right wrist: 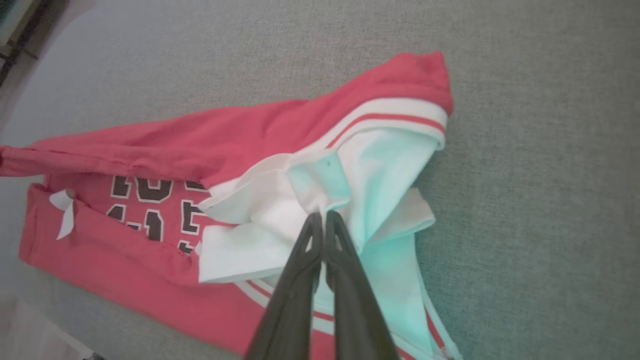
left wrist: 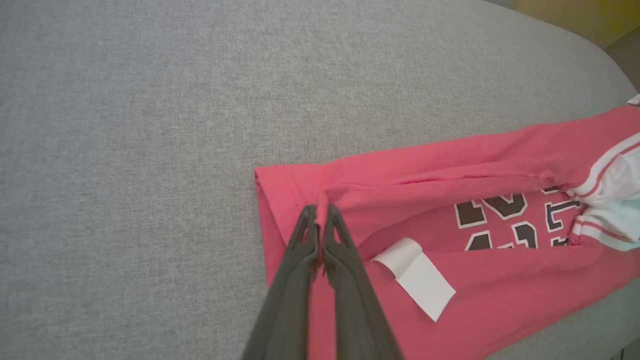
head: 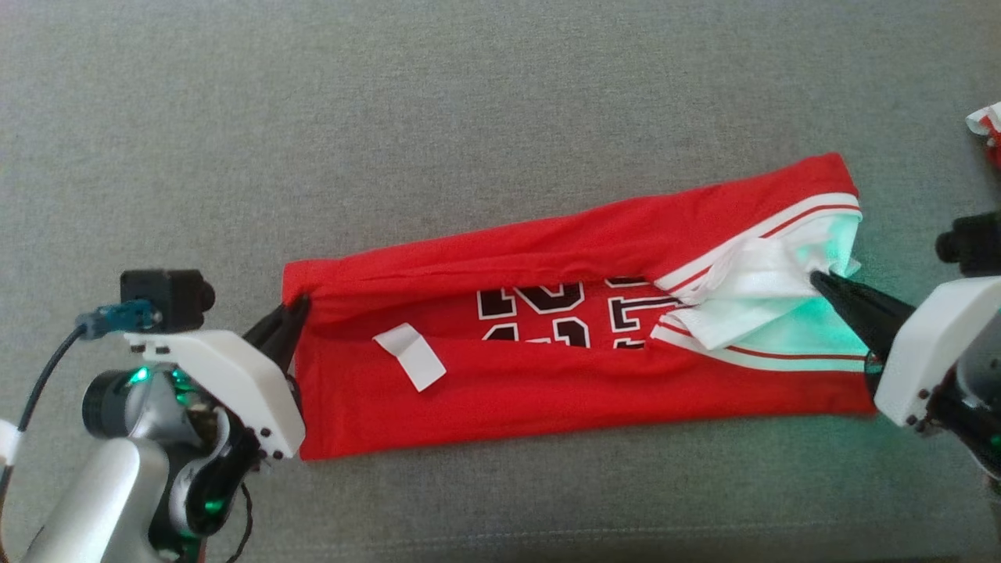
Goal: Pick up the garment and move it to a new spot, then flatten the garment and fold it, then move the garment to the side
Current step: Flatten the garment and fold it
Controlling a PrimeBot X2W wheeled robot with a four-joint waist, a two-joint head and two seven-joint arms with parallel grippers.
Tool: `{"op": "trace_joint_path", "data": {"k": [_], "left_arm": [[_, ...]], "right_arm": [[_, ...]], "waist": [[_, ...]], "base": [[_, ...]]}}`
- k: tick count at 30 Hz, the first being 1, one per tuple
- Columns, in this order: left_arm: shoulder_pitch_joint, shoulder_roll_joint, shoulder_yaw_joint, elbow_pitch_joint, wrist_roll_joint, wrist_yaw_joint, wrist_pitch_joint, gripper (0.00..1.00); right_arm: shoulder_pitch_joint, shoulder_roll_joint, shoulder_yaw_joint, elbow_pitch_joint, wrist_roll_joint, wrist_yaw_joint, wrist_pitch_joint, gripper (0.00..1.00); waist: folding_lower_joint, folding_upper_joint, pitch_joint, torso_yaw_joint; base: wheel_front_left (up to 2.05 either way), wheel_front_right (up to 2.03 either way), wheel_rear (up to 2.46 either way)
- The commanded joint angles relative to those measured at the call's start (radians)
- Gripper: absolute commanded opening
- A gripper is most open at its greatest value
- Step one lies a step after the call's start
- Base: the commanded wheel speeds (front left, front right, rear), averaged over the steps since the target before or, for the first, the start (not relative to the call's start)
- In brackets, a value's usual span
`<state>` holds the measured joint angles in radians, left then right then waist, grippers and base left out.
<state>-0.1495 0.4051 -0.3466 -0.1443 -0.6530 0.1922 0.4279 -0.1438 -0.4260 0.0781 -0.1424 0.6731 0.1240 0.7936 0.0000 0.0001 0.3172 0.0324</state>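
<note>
The garment [head: 547, 383] is a red jersey with black-and-white lettering and white striped trim, lying as a long folded band across the grey cushion [head: 469, 117]. My left gripper [head: 301, 301] is at its left end, shut on a raised fold of the red hem [left wrist: 321, 207]. My right gripper [head: 817, 275] is at the right end, shut on the white inner fabric near the trim [right wrist: 320, 214]. The upper long edge is folded over toward the middle and covers part of the lettering. A white label [head: 410, 356] lies on the red cloth near the left end.
Another red-and-white piece of cloth [head: 987, 125] sits at the right edge of the head view. The cushion's rounded edge [left wrist: 590, 45] runs behind the garment's far end in the left wrist view. Open grey surface lies above and below the jersey.
</note>
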Motion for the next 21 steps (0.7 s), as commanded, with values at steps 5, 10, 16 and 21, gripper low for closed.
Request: {"op": "trace_joint_path", "data": {"k": [5, 10, 16, 21], "left_arm": [[-0.034, 0.028, 0.068, -0.029, -0.019, 0.003, -0.023, 0.00], [-0.038, 0.037, 0.084, -0.030, -0.030, 0.005, -0.022, 0.00], [-0.028, 0.052, 0.056, -0.002, -0.011, 0.002, -0.003, 0.20], [0.002, 0.092, 0.011, 0.044, 0.065, 0.013, 0.004, 1.00]], "right_arm": [[0.010, 0.033, -0.049, -0.058, 0.043, 0.007, 0.043, 0.00], [0.016, 0.078, -0.097, -0.079, 0.058, 0.007, 0.079, 0.00], [0.032, 0.079, -0.073, -0.078, 0.020, 0.007, 0.122, 0.46], [0.043, 0.026, -0.030, -0.060, -0.011, 0.007, 0.148, 1.00]], "waist": [[0.0000, -0.0001, -0.009, 0.001], [0.0000, -0.0001, -0.009, 0.001], [0.0000, -0.0001, 0.001, -0.003], [0.0000, -0.0001, 0.007, -0.008]], "base": [[0.00, 0.00, 0.00], [0.00, 0.00, 0.00], [0.00, 0.00, 0.00], [0.00, 0.00, 0.00]]}}
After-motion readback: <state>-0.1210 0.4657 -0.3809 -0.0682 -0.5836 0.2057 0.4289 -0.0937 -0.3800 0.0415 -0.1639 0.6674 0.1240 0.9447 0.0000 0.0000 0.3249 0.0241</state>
